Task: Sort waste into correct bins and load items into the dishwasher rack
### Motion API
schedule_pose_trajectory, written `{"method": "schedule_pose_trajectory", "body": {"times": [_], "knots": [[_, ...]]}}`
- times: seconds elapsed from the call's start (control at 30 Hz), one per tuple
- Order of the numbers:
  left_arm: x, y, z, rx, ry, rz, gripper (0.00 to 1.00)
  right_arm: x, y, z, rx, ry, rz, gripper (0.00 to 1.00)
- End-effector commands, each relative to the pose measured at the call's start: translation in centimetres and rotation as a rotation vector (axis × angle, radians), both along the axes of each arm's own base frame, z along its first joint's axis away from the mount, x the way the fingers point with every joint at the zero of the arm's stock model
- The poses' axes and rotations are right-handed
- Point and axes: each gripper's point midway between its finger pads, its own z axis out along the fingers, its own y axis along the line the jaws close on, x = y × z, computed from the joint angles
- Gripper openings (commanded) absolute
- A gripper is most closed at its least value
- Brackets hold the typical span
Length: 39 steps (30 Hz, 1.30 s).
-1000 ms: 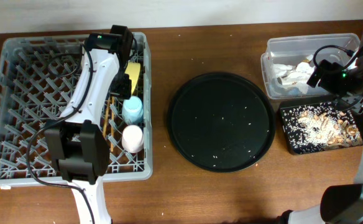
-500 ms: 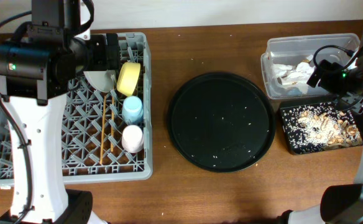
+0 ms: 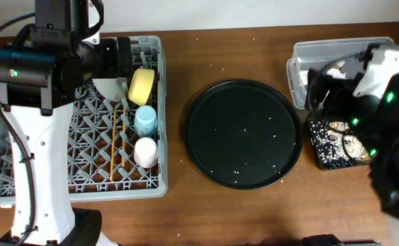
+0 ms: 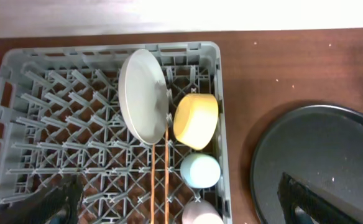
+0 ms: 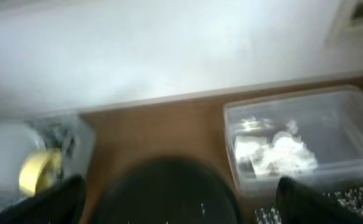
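Observation:
The grey dishwasher rack (image 3: 162, 116) at the left holds the grey-green plate (image 3: 111, 87) on edge, the yellow bowl (image 3: 142, 86), the blue cup (image 3: 145, 121), the pink cup (image 3: 145, 152) and the chopsticks (image 3: 116, 147). My left gripper (image 4: 178, 205) is open and empty, high above the rack (image 4: 20, 93). The clear tub (image 3: 336, 51) holds white napkins (image 5: 275, 152). The black rectangular tray (image 3: 329, 147) holds rice and brown scraps. My right gripper (image 5: 181, 202) is open and empty, raised above the bins; its view is blurred.
The large round black tray (image 3: 244, 133) lies mid-table with scattered rice grains on it. My raised right arm (image 3: 363, 102) hides part of both bins in the overhead view. My left arm (image 3: 42, 82) hides the rack's left half.
The left arm lifted up out of the rack and has held still since. The right arm rose high over the bins and now covers them.

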Motion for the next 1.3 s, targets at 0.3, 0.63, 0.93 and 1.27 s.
{"method": "schedule_pose_trajectory", "body": {"times": [0.3,0.63,0.93,1.27], "knots": [[0.2,0.1,-0.2,-0.001,0.005,0.002,0.99,-5.9,0.3,-21.8,0.023,-0.319,0.039,0.98],[0.2,0.1,-0.2,-0.001,0.005,0.002,0.99,-6.7,-0.5,-23.9,0.011,-0.326,0.003,0.98],[0.2,0.1,-0.2,-0.001,0.005,0.002,0.99,-6.7,-0.5,-23.9,0.011,-0.326,0.003,0.98],[0.3,0.5,-2.9,-0.001,-0.258,-0.010,0.99,-6.7,-0.5,-23.9,0.011,-0.326,0.003,0.98]]}}
